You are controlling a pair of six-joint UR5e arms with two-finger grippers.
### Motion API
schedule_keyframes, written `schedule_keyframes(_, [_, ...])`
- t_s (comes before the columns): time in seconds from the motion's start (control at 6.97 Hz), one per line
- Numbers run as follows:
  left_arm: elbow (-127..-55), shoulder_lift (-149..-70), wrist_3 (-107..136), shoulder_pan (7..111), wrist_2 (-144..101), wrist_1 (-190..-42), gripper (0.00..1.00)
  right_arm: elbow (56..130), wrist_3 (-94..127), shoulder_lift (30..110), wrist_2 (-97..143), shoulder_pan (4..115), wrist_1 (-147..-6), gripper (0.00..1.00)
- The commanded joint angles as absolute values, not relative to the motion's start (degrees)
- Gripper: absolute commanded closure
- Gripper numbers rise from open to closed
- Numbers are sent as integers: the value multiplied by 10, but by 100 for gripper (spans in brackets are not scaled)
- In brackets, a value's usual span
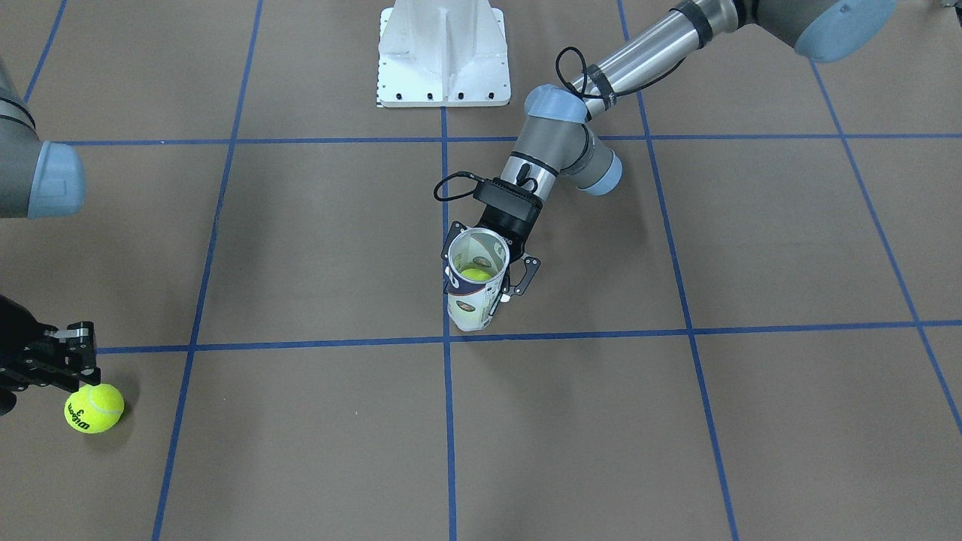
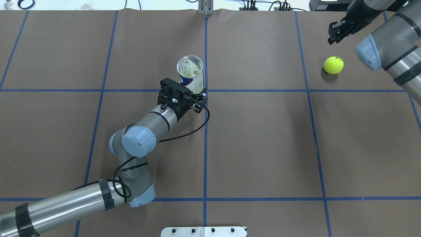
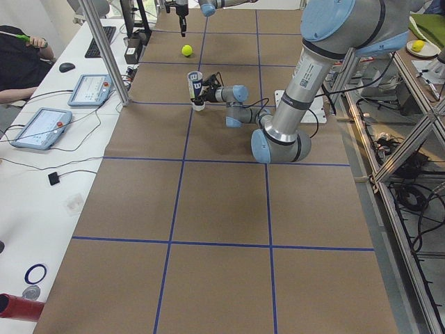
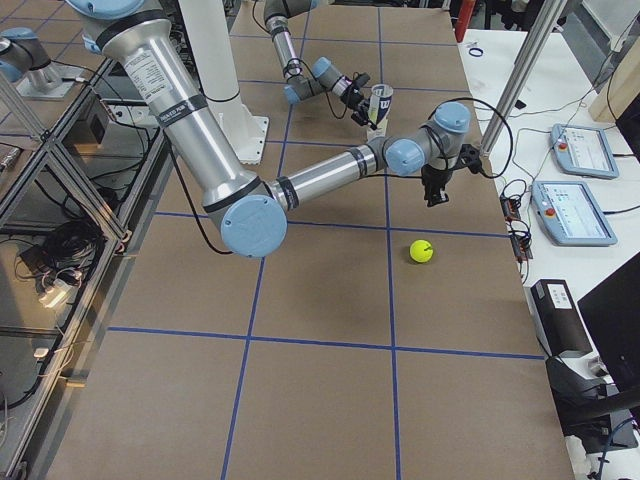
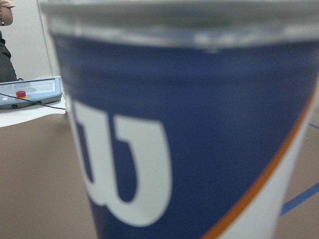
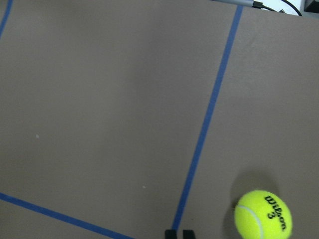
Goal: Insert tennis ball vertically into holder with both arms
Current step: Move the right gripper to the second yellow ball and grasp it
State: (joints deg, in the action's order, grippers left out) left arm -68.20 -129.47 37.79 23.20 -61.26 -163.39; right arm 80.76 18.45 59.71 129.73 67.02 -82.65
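Note:
The holder, a clear can with a navy and white label, stands upright near the table's middle. My left gripper is shut on its lower side, and its label fills the left wrist view. Inside the can a yellow ball shows low down. A loose tennis ball rests on the brown table far to the robot's right. My right gripper hovers beside and above that ball, apart from it. Its fingertips sit close together, shut on nothing, with the tennis ball to their right.
A white metal pedestal base is bolted at the robot's side of the table. Blue tape lines grid the brown surface. Tablets and cables lie on a side bench, where a person sits.

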Motion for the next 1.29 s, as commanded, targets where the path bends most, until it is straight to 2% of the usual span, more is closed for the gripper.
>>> schedule_keyframes(0.0, [-682,-1295,378,232,-613,-1634,24,772,168,606,1287,669,-825,0])
schedule_keyframes(0.43, [-682,-1295,378,232,-613,-1634,24,710,168,624,1263,642,-706,0])
schedule_keyframes(1.15, [-682,-1295,378,232,-613,-1634,24,668,168,605,1213,621,-703,0])
